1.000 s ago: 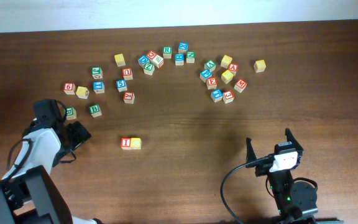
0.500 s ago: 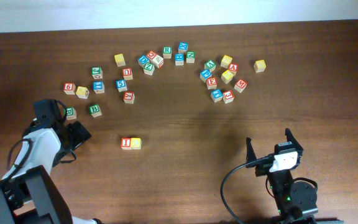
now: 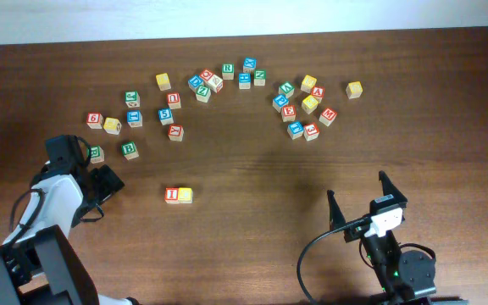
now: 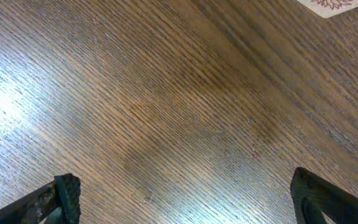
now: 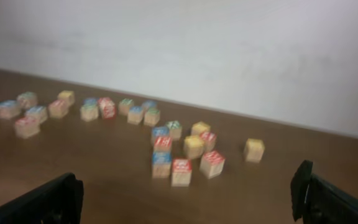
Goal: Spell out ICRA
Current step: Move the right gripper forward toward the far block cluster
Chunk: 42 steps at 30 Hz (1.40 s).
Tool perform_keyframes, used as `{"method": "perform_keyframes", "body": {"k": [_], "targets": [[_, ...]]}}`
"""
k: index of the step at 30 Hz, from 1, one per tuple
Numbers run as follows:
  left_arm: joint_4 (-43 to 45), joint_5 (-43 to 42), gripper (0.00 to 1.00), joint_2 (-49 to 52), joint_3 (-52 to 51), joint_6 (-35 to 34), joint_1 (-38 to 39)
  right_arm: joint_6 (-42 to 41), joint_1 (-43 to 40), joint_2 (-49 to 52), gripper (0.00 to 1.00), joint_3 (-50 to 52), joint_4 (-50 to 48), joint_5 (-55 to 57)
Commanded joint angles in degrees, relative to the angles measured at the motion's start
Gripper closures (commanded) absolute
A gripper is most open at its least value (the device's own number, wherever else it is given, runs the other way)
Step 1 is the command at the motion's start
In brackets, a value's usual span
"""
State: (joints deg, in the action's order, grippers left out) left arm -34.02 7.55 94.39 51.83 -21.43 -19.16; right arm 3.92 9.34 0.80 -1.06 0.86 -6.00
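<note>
Dark wood table (image 3: pixel 252 169). Left gripper (image 4: pixel 185 194) at lower left, spread wide, holding nothing. Right gripper (image 3: pixel 360 200) at lower right, same. Red "I" cube (image 3: pixel 171 195) touches yellow cube (image 3: pixel 185 195), left of centre. Green "R" cube (image 3: pixel 228 69) is top centre. Red "A" cube (image 3: pixel 317 92) sits in the upper-right cluster.

Overhead looks straight down at counter (image 3: pixel 252 169); left wrist hugs wood; right wrist low, sharing scattered cubes (image 5: pixel 181 172) with overhead.

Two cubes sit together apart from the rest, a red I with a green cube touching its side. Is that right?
No: beside the red I cube sits a yellow cube, not a green one, as the overhead view shows. They do touch and sit apart.
</note>
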Motion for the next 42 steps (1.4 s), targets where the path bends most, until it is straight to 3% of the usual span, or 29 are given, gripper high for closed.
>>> {"method": "perform_keyframes", "body": {"k": [1, 9, 28, 32, 42], "targets": [[-0.1, 0.4, 0.01, -0.6, -0.4, -0.2, -0.3, -3.0, -0.4, 0.2, 0.02, -8.0, 3.8, -0.7], [-0.1, 0.4, 0.01, -0.6, -0.4, -0.2, -0.3, -2.9, -0.4, 14.5, 0.02, -35.3, 16.1, 2.4], [-0.1, 0.4, 0.01, -0.6, -0.4, -0.2, -0.3, -2.3, -0.5, 86.2, 0.02, -123.9, 74.1, 2.1], [-0.1, 0.4, 0.01, -0.6, -0.4, -0.2, -0.3, -2.3, -0.5, 97.1, 0.02, -131.7, 77.5, 2.2], [-0.1, 0.4, 0.01, -0.6, -0.4, -0.2, -0.3, -0.8, -0.4, 112.1, 0.02, -131.6, 71.7, 2.1]]}}
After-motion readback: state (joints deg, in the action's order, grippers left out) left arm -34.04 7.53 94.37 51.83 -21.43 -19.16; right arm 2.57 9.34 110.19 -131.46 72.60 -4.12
